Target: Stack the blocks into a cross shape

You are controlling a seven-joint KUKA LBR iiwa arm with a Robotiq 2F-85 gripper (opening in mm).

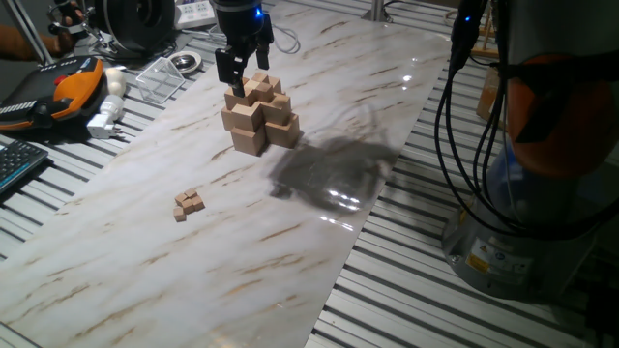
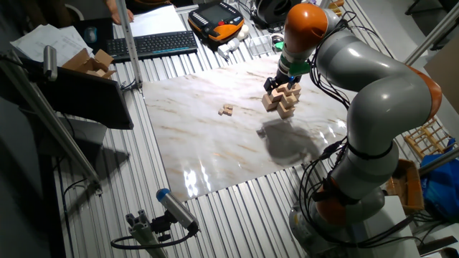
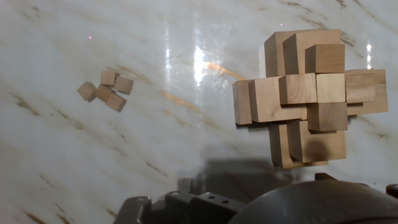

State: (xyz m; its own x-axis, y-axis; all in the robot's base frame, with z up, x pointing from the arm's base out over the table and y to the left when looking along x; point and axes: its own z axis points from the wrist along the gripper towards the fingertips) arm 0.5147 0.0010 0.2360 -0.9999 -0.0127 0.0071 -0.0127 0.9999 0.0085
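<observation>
End effector (image 1: 244, 70) over cross shape (image 1: 259, 116), open

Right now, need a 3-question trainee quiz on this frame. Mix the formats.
1. True or false: the small blocks sit on top of the cross-shaped pile.
2. How many small blocks lie in the loose cluster, by the hand view?
3. The hand is: A) over the loose cluster B) at the pile's top C) off the marble sheet.

Key:
1. False, they lie apart on the sheet
2. Five
3. B
</observation>
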